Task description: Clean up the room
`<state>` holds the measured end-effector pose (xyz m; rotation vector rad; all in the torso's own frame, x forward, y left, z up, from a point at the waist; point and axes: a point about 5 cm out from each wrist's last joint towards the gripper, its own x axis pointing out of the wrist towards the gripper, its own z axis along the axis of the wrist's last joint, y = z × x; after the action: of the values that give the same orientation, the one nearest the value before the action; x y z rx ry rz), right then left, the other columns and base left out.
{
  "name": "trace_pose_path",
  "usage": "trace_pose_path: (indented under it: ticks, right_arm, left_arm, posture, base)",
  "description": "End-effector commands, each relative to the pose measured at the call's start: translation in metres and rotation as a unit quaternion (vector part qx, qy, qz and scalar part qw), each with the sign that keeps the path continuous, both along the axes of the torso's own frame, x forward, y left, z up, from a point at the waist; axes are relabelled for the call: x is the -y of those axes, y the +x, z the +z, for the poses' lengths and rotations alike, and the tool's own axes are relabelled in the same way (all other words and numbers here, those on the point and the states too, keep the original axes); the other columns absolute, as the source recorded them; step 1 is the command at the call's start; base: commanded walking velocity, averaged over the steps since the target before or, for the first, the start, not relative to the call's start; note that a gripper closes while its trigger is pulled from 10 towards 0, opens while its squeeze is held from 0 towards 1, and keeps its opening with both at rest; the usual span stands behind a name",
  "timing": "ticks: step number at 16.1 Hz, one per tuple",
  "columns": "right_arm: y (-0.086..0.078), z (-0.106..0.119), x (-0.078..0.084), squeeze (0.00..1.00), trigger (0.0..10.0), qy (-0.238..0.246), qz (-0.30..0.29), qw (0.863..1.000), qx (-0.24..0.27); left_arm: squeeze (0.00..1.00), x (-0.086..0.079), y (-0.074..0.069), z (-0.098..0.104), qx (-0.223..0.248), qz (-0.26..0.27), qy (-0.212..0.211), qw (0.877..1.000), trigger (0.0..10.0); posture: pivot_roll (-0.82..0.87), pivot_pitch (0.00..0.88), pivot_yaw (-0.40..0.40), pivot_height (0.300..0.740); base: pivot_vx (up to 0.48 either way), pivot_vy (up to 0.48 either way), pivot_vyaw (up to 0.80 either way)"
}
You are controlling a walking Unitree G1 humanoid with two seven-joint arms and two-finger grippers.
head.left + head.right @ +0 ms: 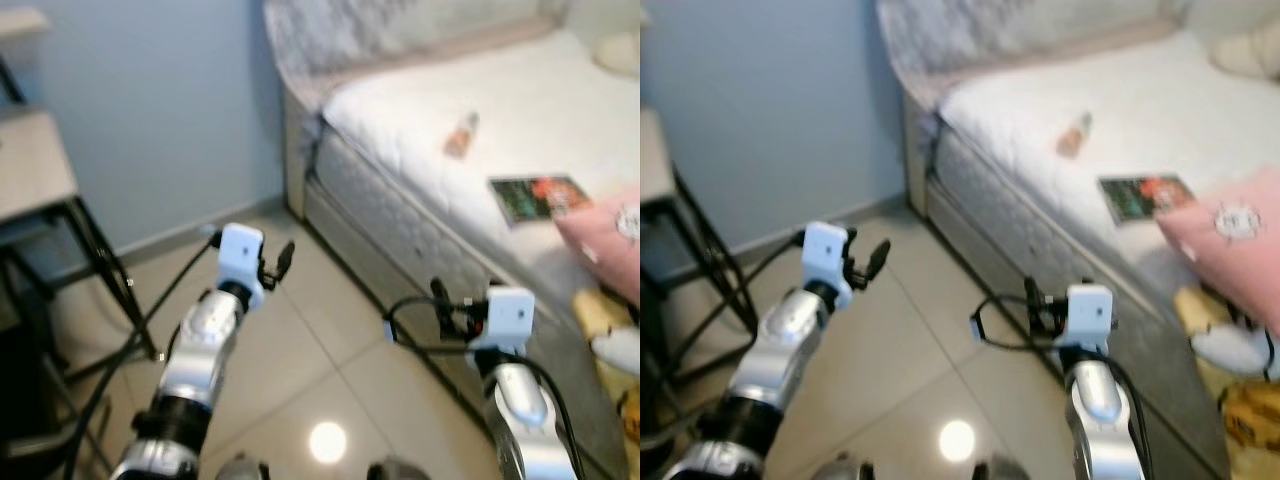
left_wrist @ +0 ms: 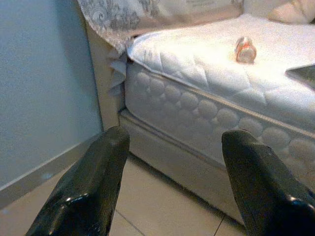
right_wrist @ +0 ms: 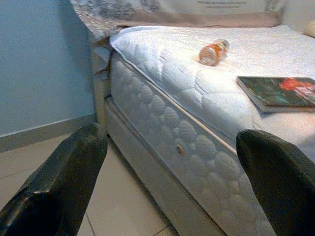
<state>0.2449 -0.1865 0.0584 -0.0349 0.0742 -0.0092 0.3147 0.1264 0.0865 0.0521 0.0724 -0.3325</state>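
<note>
A small orange bottle [image 1: 461,135] lies on its side on the white mattress [image 1: 520,110], with a dark book [image 1: 538,196] nearer the bed's edge. The bottle [image 3: 213,52] and book [image 3: 281,92] also show in the right wrist view. A pink pillow [image 1: 605,245] rests at the right. My left gripper [image 1: 280,262] is held up over the tiled floor, open and empty, well short of the bed. My right gripper [image 1: 445,308] hovers beside the bed's side, open, holding nothing.
A pale blue wall [image 1: 170,110] stands ahead. A desk with black metal legs [image 1: 95,250] is at the left. A quilted headboard [image 1: 370,35] rises behind the bed. Soft toys [image 1: 610,340] lie low at the right. Beige floor tiles [image 1: 310,370] stretch between the desk and the bed.
</note>
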Motion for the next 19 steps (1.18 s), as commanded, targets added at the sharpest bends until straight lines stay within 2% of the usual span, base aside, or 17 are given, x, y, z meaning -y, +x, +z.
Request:
trace_pose_path:
  ticks: [1, 4, 6, 7, 8, 11, 12, 13, 14, 17, 19]
  right_arm:
    - [0.002, 0.001, 0.003, 0.00, 10.0, 0.000, 0.000, 1.000, -0.001]
    - [0.003, -0.001, 0.000, 0.00, 10.0, 0.004, 0.008, 1.000, -0.007]
    - [0.005, -0.001, -0.003, 0.00, 10.0, -0.029, 0.008, 1.000, 0.003]
    - [0.007, -0.004, -0.005, 0.00, 10.0, -0.033, 0.008, 0.999, -0.011]
    - [0.008, -0.004, -0.008, 0.00, 10.0, -0.013, 0.011, 1.000, -0.011]
    - [0.006, -0.001, -0.010, 0.00, 10.0, -0.006, 0.015, 1.000, 0.002]
    - [0.005, -0.001, -0.008, 0.00, 10.0, 0.001, 0.004, 1.000, 0.005]
    - [0.003, -0.001, -0.004, 0.00, 10.0, 0.001, -0.009, 1.000, 0.009]
    - [0.002, 0.001, 0.000, 0.00, 10.0, 0.004, -0.025, 0.999, 0.020]
    - [0.001, 0.013, 0.014, 0.00, 10.0, 0.006, -0.079, 0.995, 0.063]
    - [0.001, 0.011, 0.027, 0.00, 10.0, 0.005, -0.120, 0.991, 0.051]
  left_arm:
    - [0.00, 0.006, 0.000, 0.001, 0.006, -0.008, 0.011, 1.000, 10.0]
    - [0.00, 0.007, -0.001, 0.003, 0.014, -0.015, 0.023, 1.000, 10.0]
    - [0.00, 0.007, 0.003, 0.008, 0.027, -0.023, 0.036, 0.999, 10.0]
    - [0.00, 0.008, 0.005, 0.011, 0.032, -0.030, 0.026, 0.999, 10.0]
    - [0.00, 0.008, 0.005, 0.013, 0.030, -0.031, 0.020, 0.999, 10.0]
    - [0.00, 0.010, 0.005, 0.013, 0.033, -0.038, 0.033, 0.998, 10.0]
    - [0.00, 0.009, 0.005, 0.013, 0.032, -0.035, 0.034, 0.998, 10.0]
    - [0.00, 0.008, 0.006, 0.012, 0.034, -0.031, 0.054, 0.997, 10.0]
    - [0.00, 0.008, 0.006, 0.008, 0.023, -0.027, 0.054, 0.998, 10.0]
    - [0.00, 0.007, 0.005, 0.011, 0.034, -0.018, 0.037, 0.999, 10.0]
    - [0.00, 0.011, 0.007, 0.013, 0.040, -0.020, 0.035, 0.998, 10.0]
  posture:
    - [-0.03, 0.000, -0.044, 0.740]
    - [-0.01, 0.000, -0.042, 0.740]
    - [0.00, 0.000, -0.029, 0.740]
    - [0.00, 0.000, -0.027, 0.740]
    - [0.01, 0.000, -0.026, 0.740]
    - [0.01, 0.000, -0.027, 0.740]
    - [0.01, 0.000, -0.027, 0.740]
    - [0.01, 0.000, -0.028, 0.740]
    - [0.01, 0.000, -0.026, 0.740]
    - [0.00, 0.000, -0.025, 0.740]
    - [0.00, 0.000, -0.026, 0.740]
  base:
    - [0.000, 0.000, 0.00]
    - [0.000, 0.000, 0.00]
    - [0.000, 0.000, 0.00]
    - [0.000, 0.334, 0.00]
    - [0.000, 0.480, 0.00]
    - [0.000, 0.480, -0.53]
    - [0.000, 0.480, -0.80]
    - [0.000, 0.000, -0.80]
    - [0.000, 0.000, -0.80]
    - [0.000, 0.000, -0.80]
    - [0.000, 0.000, -0.80]
